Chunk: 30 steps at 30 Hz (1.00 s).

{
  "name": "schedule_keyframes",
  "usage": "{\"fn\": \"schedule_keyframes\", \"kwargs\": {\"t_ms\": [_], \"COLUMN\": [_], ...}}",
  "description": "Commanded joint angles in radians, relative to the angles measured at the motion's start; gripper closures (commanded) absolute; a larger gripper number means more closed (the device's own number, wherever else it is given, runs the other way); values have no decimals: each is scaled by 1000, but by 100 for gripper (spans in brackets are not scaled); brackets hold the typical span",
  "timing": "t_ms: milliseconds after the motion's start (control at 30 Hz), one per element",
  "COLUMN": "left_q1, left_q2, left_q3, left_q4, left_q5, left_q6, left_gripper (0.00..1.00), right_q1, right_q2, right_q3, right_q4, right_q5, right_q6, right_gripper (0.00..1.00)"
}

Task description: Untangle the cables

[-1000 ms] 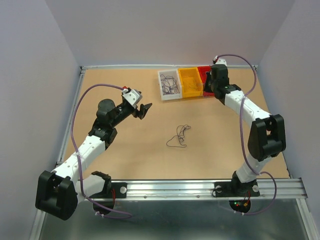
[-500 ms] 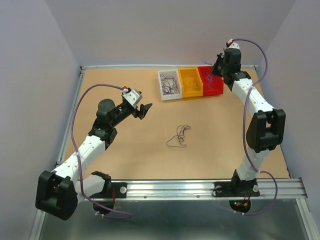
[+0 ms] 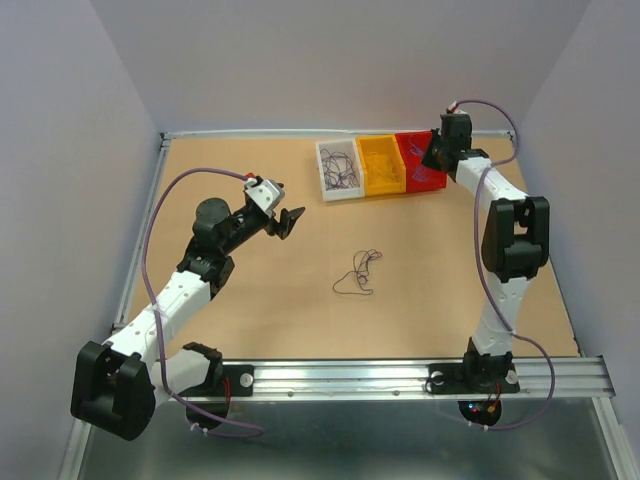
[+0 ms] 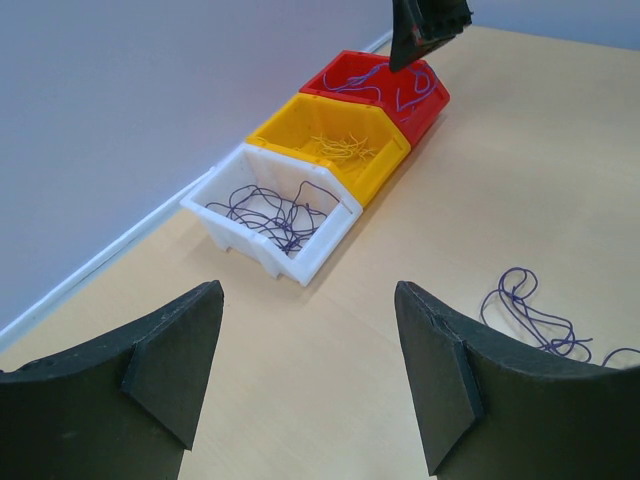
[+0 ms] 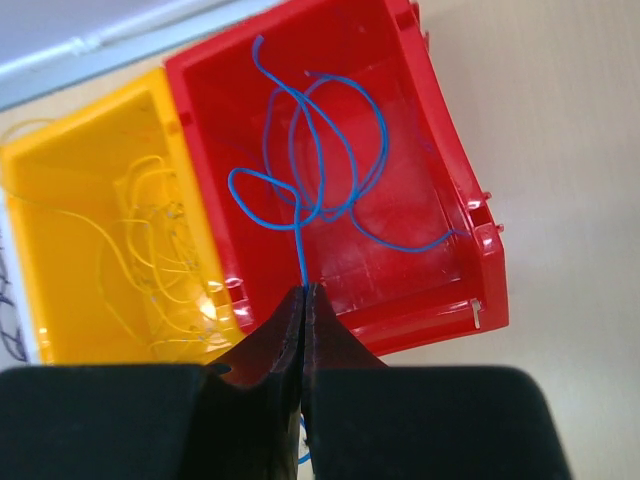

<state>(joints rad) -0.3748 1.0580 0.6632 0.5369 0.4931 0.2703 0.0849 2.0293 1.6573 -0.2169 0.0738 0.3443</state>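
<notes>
The right gripper (image 5: 305,300) is clenched, its two tips pressed together on the end of a thin blue wire (image 5: 320,150). From that pinch, at the lower middle of the right wrist view, the wire runs straight up the frame and then curls into loops inside the red bin (image 5: 480,270). Nearly all of its length lies over that bin. Only the held end sits at the bin's lower rim, so letting go here would probably drop it inside. Left of the red bin is the yellow bin (image 5: 80,290), which holds yellow wires (image 5: 150,220).

The left gripper (image 4: 310,370) is released, its fingers (image 4: 170,370) standing wide apart with nothing between them. Beyond them, toward the upper middle of the left wrist view, is the white bin (image 4: 300,265) with dark wires (image 4: 270,215) in it.

The wire not yet sorted is a dark purple strand (image 3: 357,272), loose on the table (image 3: 250,300) near the centre of the top view. Its long axis runs from lower left to upper right. It lies to the lower right of the left gripper's fingers and well apart from the right gripper, which is at the upper right over the bins. The left arm is clearly the nearer one, so the next pick looks like its job.
</notes>
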Motion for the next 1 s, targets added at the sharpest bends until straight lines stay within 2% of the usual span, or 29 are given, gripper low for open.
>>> {"fn": "schedule_keyframes", "kwargs": {"t_ms": [0,200,400,733,967], "left_q1": [2,2,2,1,2], "left_q2": [-12,-9,-7,2,7], "left_q3": [-5,-5,-2,-2,-1], "left_q4": [63,61,61,61,61], "left_q5": [15,18,21,24,35], "left_q6": [-3,-2,-3,1,4], "left_gripper": [19,19,19,19,19], "right_q1": [-13,-13,-13,-14,-5], "right_q2": [23,84,196,370,444], "right_q3": [53,45,192,383,357], "right_q4": [8,11,10,7,4], "right_q5": [-26,14,-2,58,59], "right_q6": [16,24,41,35,45], "right_gripper": [99,99,99,99,99]}}
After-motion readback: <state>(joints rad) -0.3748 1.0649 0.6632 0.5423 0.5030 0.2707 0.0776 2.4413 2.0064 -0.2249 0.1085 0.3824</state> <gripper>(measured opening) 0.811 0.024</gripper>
